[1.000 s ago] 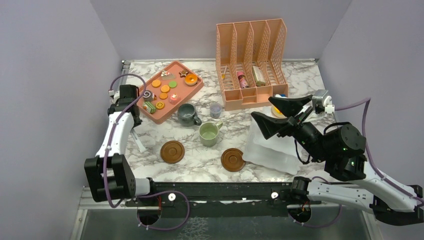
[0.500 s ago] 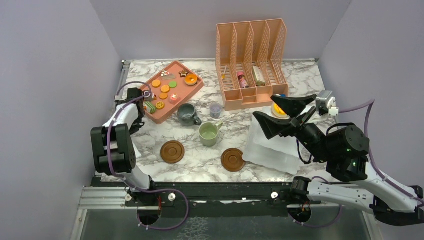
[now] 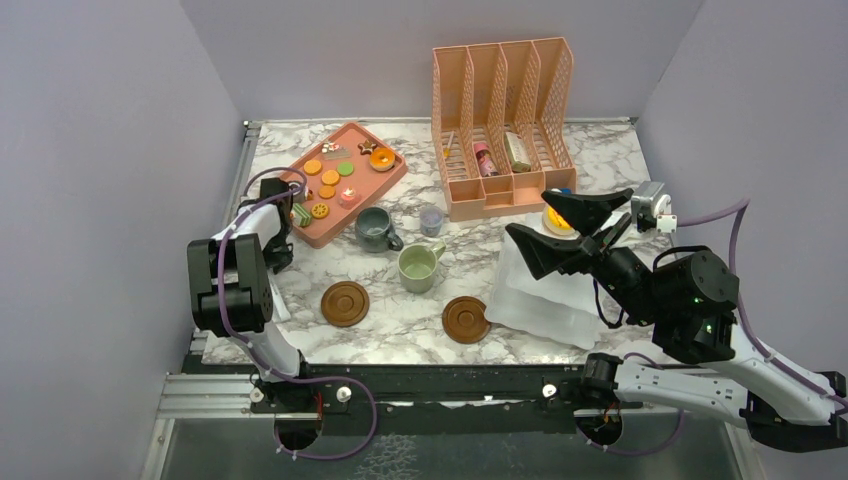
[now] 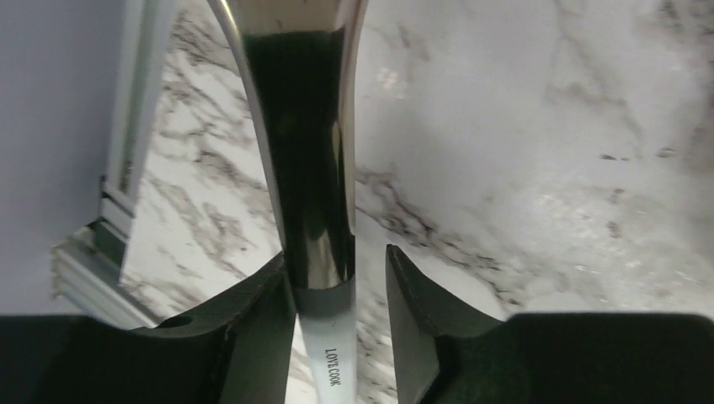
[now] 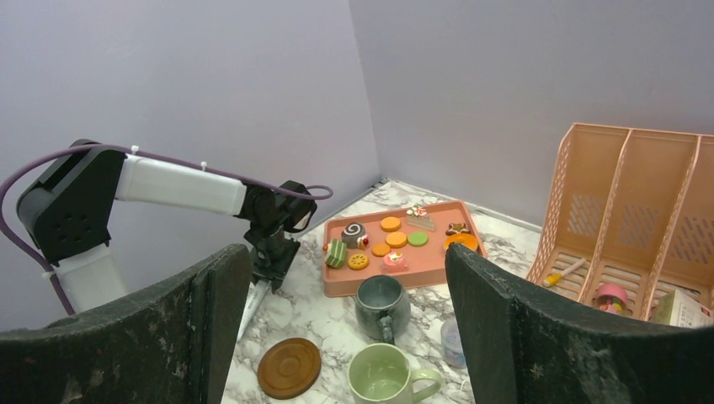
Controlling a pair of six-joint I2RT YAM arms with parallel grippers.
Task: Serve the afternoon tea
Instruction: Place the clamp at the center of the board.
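Our left end effector (image 4: 337, 257) stands part open, its jaws straddling a shiny metal utensil (image 4: 307, 168) that lies on the marble worktop (image 3: 400, 335). One finger (image 4: 261, 311) touches the handle. The other finger (image 4: 412, 295) stands just apart from it, so we have no firm hold on it.

Our right end effector (image 3: 525, 213) hovers wide open and empty on the far right, well apart from the tea things.

The toy cookies (image 3: 328, 178) and cakes sit on the pink tray (image 3: 390, 183) at the back left. The grey-blue mug (image 3: 374, 227) stands just beside that tray and the pale green mug (image 3: 417, 267) stands near it. Both brown coasters (image 3: 345, 302) lie bare nearer to us, so we judge the serving barely begun.

We take the step in hand to be getting a sound grip on the utensil. To do it well:

- We centre the handle between the jaws before closing, because it sits hard against one finger and a lopsided squeeze could make the smooth metal skid or twist.
- We close fully and check that both pads bear on the handle.
- We lift straight up off the worktop before swinging toward the tray, which is close by and easy to knock.
- We keep the right arm where it hovers, out of the way.
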